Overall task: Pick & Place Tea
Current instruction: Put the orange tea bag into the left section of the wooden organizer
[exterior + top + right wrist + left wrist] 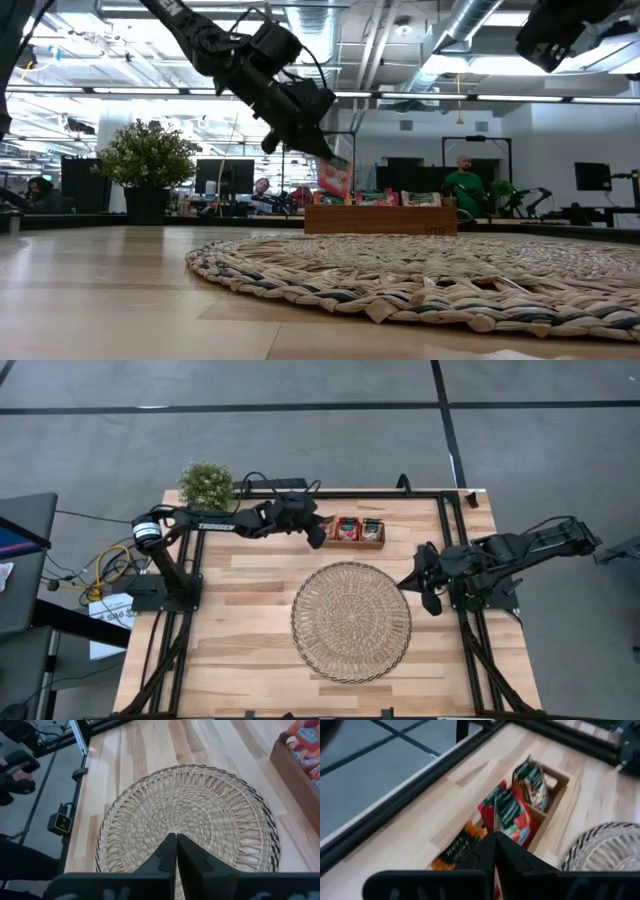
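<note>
left gripper [318, 152] clamped on one tea sachet [334, 178], lifted just above wooden tray [362, 543] | right gripper [432, 600] fingers together, empty, beside woven mat [351, 622] | risk: thin corner pinch, sachet may slip in transit

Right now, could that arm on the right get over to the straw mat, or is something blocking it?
Probably yes. The right gripper, shut and empty, hangs just off the woven mat, whose top lies bare. The left gripper is busy holding a tea sachet at the wooden tray, well clear.
</note>
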